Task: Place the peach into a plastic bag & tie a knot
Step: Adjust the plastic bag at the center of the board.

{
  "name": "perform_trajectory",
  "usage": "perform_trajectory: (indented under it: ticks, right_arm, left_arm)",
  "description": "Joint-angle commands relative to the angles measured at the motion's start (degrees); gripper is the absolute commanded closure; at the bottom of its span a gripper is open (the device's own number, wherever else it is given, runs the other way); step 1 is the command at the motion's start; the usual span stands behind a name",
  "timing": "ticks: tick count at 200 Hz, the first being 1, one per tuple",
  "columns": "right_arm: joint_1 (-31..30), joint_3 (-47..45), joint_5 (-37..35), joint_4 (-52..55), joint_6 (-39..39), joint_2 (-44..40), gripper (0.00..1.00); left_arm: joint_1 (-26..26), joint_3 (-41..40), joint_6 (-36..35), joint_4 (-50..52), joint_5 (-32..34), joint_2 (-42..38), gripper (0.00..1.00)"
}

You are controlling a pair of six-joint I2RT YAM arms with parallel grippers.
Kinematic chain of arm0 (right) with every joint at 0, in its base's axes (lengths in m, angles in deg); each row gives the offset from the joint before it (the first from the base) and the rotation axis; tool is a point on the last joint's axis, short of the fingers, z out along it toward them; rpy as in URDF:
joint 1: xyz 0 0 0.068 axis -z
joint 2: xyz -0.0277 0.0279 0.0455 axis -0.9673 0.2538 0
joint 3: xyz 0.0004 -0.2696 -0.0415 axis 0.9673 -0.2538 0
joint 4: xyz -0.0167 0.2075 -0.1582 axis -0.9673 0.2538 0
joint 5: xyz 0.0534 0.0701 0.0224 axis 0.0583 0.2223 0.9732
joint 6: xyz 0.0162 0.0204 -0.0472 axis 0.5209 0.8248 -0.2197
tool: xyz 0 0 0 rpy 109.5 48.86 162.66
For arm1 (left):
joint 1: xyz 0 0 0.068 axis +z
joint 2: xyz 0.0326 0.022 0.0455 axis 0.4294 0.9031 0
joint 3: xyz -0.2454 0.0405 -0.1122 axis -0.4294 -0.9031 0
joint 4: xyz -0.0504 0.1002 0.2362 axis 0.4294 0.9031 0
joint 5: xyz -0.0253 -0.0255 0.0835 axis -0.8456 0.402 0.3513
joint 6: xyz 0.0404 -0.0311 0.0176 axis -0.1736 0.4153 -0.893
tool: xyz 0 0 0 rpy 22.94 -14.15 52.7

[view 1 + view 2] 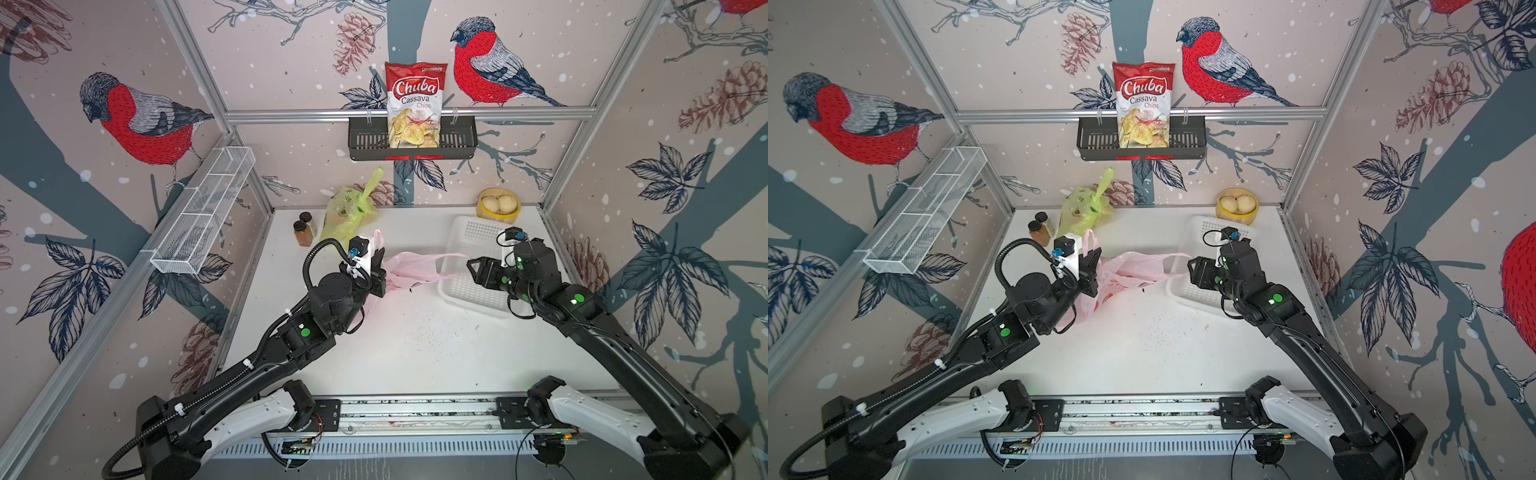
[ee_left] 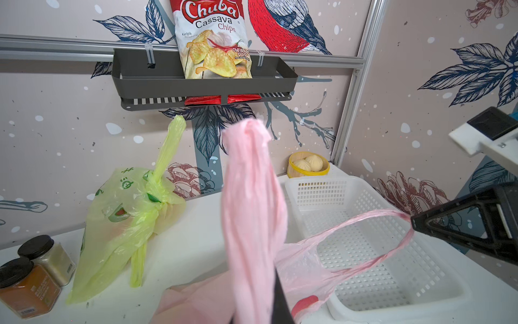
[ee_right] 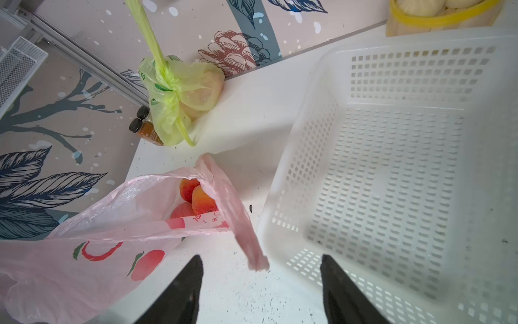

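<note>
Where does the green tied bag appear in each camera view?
Both top views: green bag at the back wall.
Left wrist: between the spice jars and the pink bag.
Right wrist: against the back wall, past the pink bag.
Shared landmark: the spice jars.

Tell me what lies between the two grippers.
The pink plastic bag spans that gap in both top views; the left gripper pinches one handle, the right gripper stands open.

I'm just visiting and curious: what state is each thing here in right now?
Pink bag: open, unknotted, peaches inside.
Left gripper: shut on the pink bag.
Right gripper: open, holding nothing.
Green bag: knotted shut.
White basket: empty.
Spice jars: capped.
</note>
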Motion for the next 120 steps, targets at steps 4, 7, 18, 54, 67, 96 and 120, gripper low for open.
perform_trajectory:
  ticks: [4, 7, 18, 54, 67, 96, 120]
  right_arm:
    - [0.1, -0.1, 2.6, -3.5, -0.8, 1.5, 0.4]
    - [0.1, -0.1, 2.8, -3.5, -0.8, 1.6, 0.42]
    - [0.1, 0.0, 2.9, -3.7, -0.8, 2.5, 0.49]
    - [0.1, 0.9, 4.7, -6.6, -1.2, 4.1, 0.84]
    - [-0.6, 3.5, 6.3, -7.2, -1.8, 4.9, 0.97]
    - [-6.8, 15.2, 9.2, -5.3, -4.1, 6.9, 1.0]
    - [-12.4, 26.6, 9.9, -3.2, -5.6, 7.9, 1.0]
  left_arm:
    - [0.1, 0.0, 1.1, -0.5, -0.4, -0.3, 1.0]
    - [0.1, 0.0, 1.0, -0.5, -0.4, -0.3, 1.0]
    - [0.1, 0.0, 1.0, -0.5, -0.4, -0.3, 1.0]
    - [0.2, 0.5, 1.0, 0.6, -0.1, -0.7, 1.0]
    - [0.4, 1.9, 1.0, 2.6, 0.5, -1.5, 1.0]
    - [1.5, 7.7, -0.3, 8.8, 1.5, -4.6, 1.0]
    - [3.9, 13.5, -0.6, 15.0, -3.4, -5.3, 1.0]
